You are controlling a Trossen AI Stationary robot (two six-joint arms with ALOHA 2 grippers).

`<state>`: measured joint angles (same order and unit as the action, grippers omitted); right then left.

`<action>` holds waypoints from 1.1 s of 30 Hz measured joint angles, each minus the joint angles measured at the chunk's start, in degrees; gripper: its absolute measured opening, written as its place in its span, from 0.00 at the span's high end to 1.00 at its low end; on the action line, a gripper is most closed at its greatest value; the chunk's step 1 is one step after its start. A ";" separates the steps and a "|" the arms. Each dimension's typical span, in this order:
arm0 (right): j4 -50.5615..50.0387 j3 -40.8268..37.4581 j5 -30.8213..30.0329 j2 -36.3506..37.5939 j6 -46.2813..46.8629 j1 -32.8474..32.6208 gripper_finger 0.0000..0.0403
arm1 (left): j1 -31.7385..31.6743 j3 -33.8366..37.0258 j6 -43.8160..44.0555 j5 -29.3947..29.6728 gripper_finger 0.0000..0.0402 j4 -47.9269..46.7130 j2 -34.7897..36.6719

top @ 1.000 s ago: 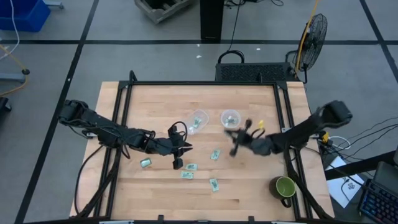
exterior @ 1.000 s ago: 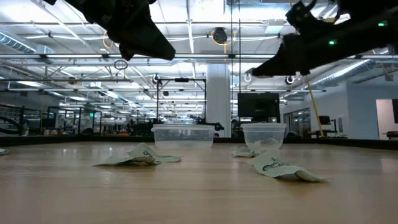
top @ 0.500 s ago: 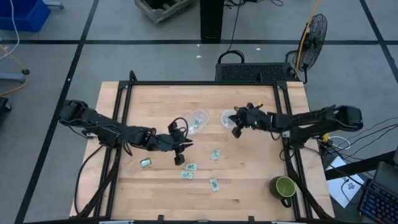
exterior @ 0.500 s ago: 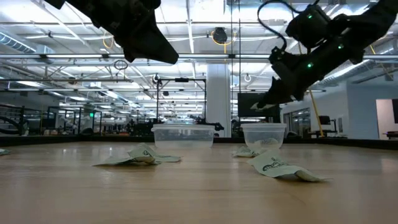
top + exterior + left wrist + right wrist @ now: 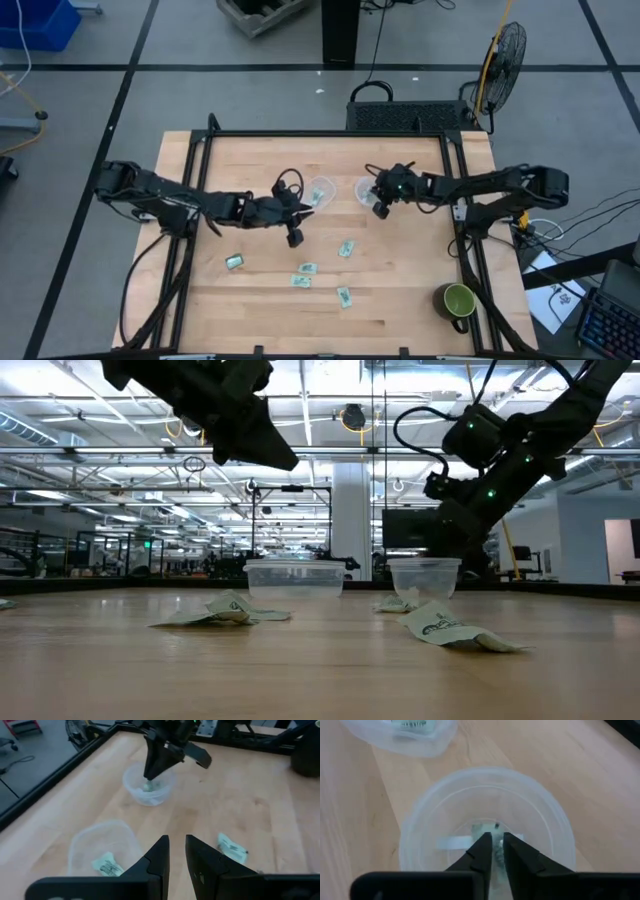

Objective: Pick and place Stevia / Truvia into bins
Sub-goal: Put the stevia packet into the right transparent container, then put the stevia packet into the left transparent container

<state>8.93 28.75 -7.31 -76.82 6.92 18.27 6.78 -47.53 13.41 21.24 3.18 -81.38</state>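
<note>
Several pale green and white sachets lie flat on the wooden table. Two clear cups stand toward the far side. The left cup has one sachet in it. My right gripper hangs over the right cup, its fingers a narrow gap apart. My left gripper hovers above the table between the left cup and the loose sachets. Its fingers stand a narrow gap apart, and bare wood shows through the gap. My right gripper is letting go of a sachet between its two fingertips, pointing down from above into the right cup's mouth. The sachet shows just past the fingertips, inside the cup's rim. Whether its lower end touches the cup's bottom cannot be told.
A green mug stands at the table's near right corner. A black frame rail runs round the table top. Bare wood lies between the two cups and the loose sachets.
My right gripper has moved from above the table's middle toward the far edge and down over the right cup. My left gripper has moved from above the loose sachets toward the far edge, closer to the left cup. The sachets on the table have stayed where they were.
</note>
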 joint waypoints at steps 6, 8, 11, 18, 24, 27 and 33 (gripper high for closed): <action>1.05 0.00 -0.22 0.01 -0.13 0.03 0.76 | -1.76 0.00 -6.18 -0.20 0.83 0.07 0.00; 1.88 0.00 -0.20 0.01 -0.09 0.02 0.72 | -2.38 0.00 -8.43 -0.26 0.83 0.07 0.00; 4.75 0.00 0.71 0.37 3.07 0.02 0.68 | -3.28 0.00 -8.37 -0.24 0.83 0.07 0.00; 17.86 0.00 11.50 5.25 8.79 -2.29 0.69 | -4.84 0.00 -4.40 -2.33 0.83 -4.46 0.00; 21.84 0.00 21.15 8.31 8.50 -11.40 0.71 | -4.85 0.02 -1.59 -22.88 0.83 -10.92 0.00; 22.46 0.00 20.81 8.29 8.50 -17.10 0.71 | -2.34 0.02 -1.37 -30.22 0.83 -10.81 -1.08; 22.75 -0.08 20.61 7.40 8.04 -26.16 0.71 | 3.77 0.07 -0.47 -29.62 0.83 -12.31 -6.03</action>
<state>31.68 28.67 13.30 -69.42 14.97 -7.90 10.55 -47.46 12.94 -8.38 -9.13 -87.41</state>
